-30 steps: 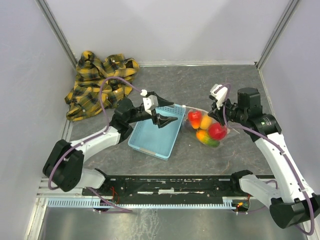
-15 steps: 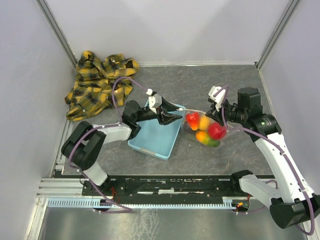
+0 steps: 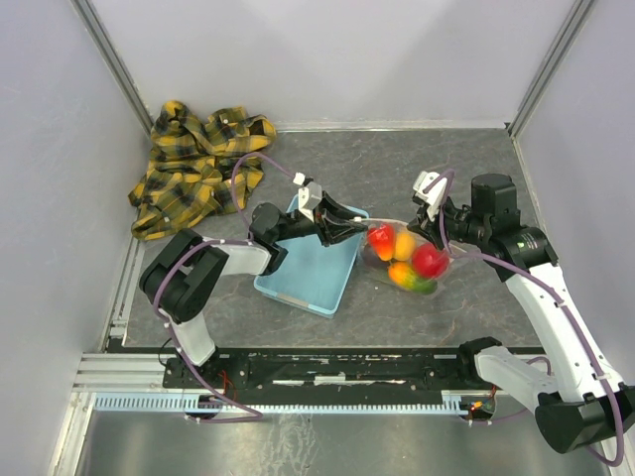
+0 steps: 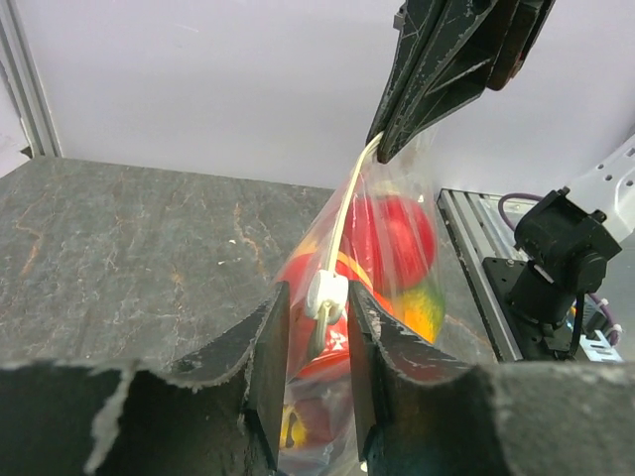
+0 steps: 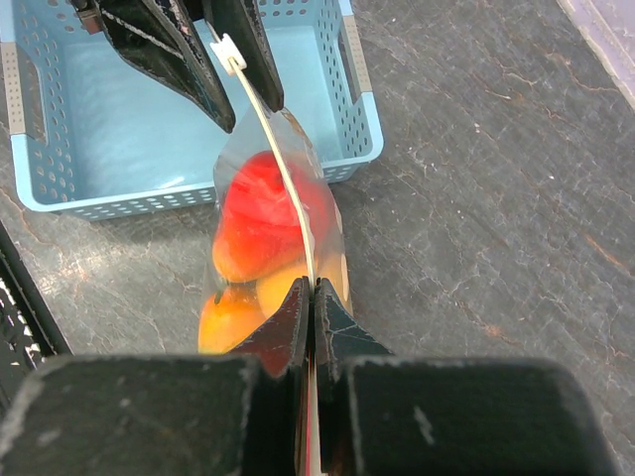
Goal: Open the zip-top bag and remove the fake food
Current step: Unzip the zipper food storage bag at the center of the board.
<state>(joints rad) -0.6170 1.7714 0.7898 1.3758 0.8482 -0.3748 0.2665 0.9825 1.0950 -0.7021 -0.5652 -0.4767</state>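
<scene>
Grey table (image 3: 476,159) under the zip-top bag (image 3: 402,260), fake food (image 5: 260,223) inside — its zip strip (image 5: 278,139) runs gripper to gripper: right gripper (image 5: 311,297) pinches one end, left gripper (image 4: 317,302) straddles the slider (image 4: 326,294), jaws narrowly apart, seemingly unclamped.

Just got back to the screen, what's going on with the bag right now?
The right gripper is shut on one end of the zip-top bag at its zip strip, holding that edge up. The left gripper has its jaws either side of the white slider at the other end, not clamped on it yet. The bag looks zipped, with the fake food inside. The blue basket sits beside the bag.
</scene>
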